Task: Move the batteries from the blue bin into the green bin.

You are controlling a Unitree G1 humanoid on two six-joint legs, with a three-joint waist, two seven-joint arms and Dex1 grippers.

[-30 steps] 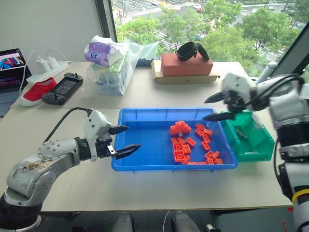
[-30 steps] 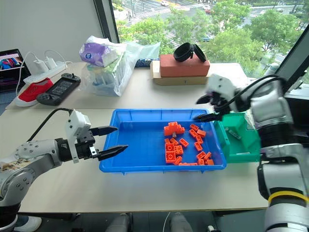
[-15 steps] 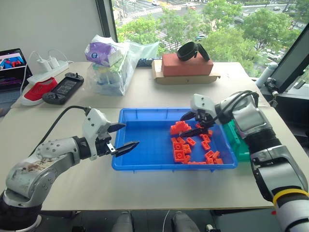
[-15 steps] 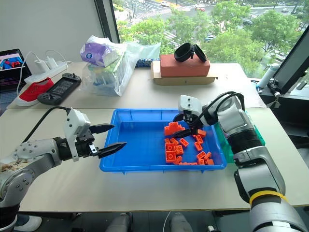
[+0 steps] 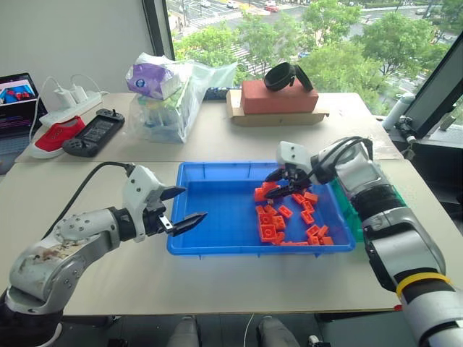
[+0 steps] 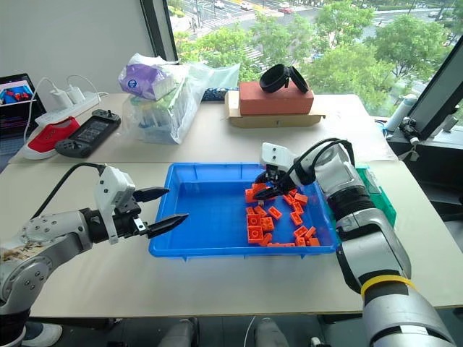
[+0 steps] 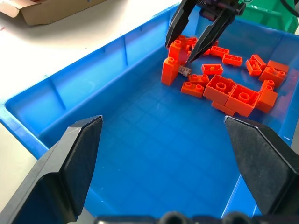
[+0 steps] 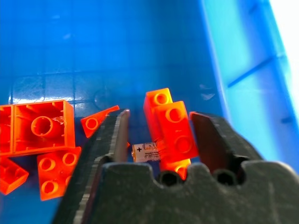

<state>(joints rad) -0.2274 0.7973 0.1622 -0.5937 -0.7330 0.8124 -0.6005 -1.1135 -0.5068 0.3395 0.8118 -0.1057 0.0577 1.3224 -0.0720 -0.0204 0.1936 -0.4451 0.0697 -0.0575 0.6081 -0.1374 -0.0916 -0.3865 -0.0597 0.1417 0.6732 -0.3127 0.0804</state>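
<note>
The blue bin (image 5: 217, 249) sits mid-table with a heap of orange bricks (image 5: 289, 217) in its right half. One battery (image 8: 145, 151), a small silvery cylinder, lies among the bricks beside an upright orange brick (image 7: 169, 65). My right gripper (image 5: 278, 184) reaches down into the bin over that spot; its jaws are narrowed but still apart, straddling the brick and the battery (image 7: 184, 71) without a clear grip. My left gripper (image 5: 184, 206) hovers open at the bin's left end, holding nothing. The green bin (image 6: 380, 199) stands right of the blue one, mostly hidden behind my right arm.
Behind the blue bin are a red-brown block on cardboard (image 5: 278, 97), a stuffed plastic bag (image 5: 166, 94), a black game controller (image 5: 94, 134) and a power strip (image 5: 72, 105). A laptop (image 5: 18, 94) stands at the far left.
My right gripper swung left from above the green bin and came down into the blue bin's brick heap, its jaws narrowing. The left gripper stayed in place.
</note>
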